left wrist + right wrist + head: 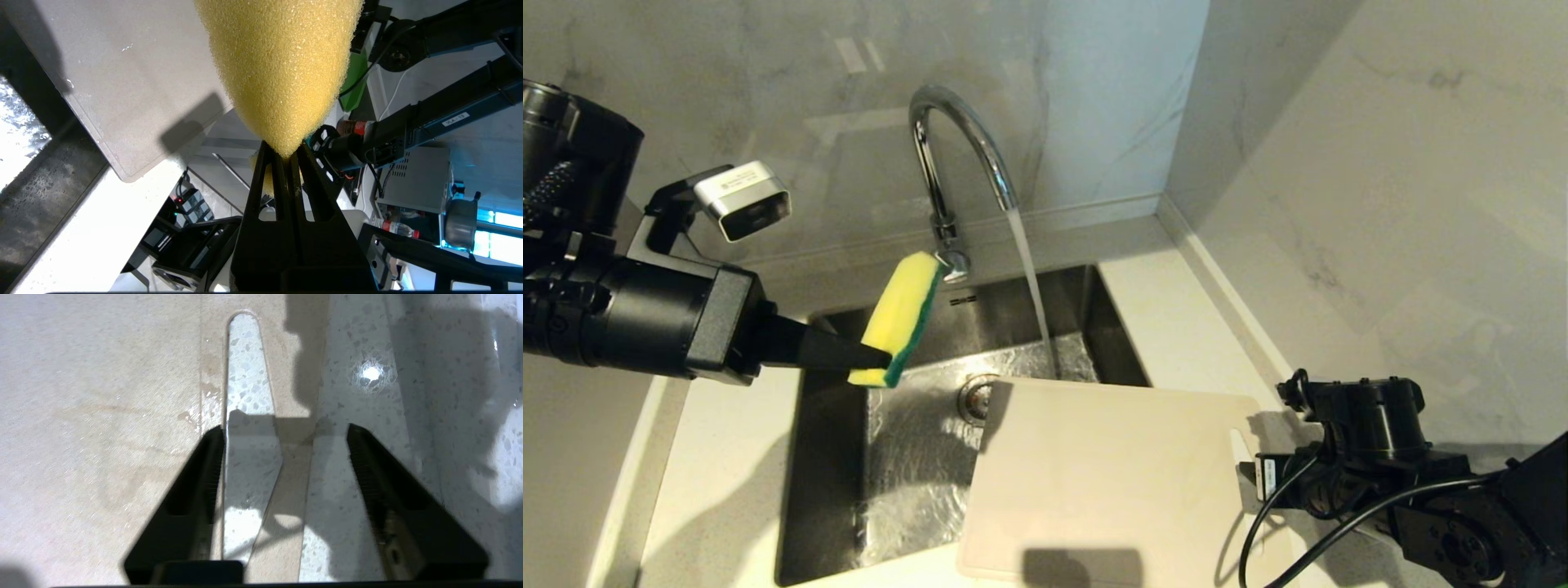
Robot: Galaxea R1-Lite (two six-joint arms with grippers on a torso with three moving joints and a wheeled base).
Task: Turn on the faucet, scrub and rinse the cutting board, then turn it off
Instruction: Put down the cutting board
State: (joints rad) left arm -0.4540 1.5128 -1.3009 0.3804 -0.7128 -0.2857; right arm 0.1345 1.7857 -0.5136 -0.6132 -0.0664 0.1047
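so: sponge held high, board end between open fingers

over at the left gripper (286, 153) the jaws are pinched tight on one end of a yellow-and-green sponge (900, 320), which sticks up tilted above the left part of the sink (833, 457), clear of the water. the right gripper (285, 433) has its jaws standing well apart, one finger above the cutting board (102, 437) beside its slot handle (245, 396), the other above the speckled counter (367, 355) just past the board's edge. whether the fingertips touch the board is hard to tell from this angle; nothing is clamped between them.

outward from there, the cutting board lies flat across the right front part of the sink, its handle end resting on the counter at the right arm. faint yellowish marks and a few wet spots show near the slot. the faucet (956, 139) stands behind the sink against the marble wall (768, 82), and water (1029, 278) runs from its spout into the basin just behind the board's far edge.
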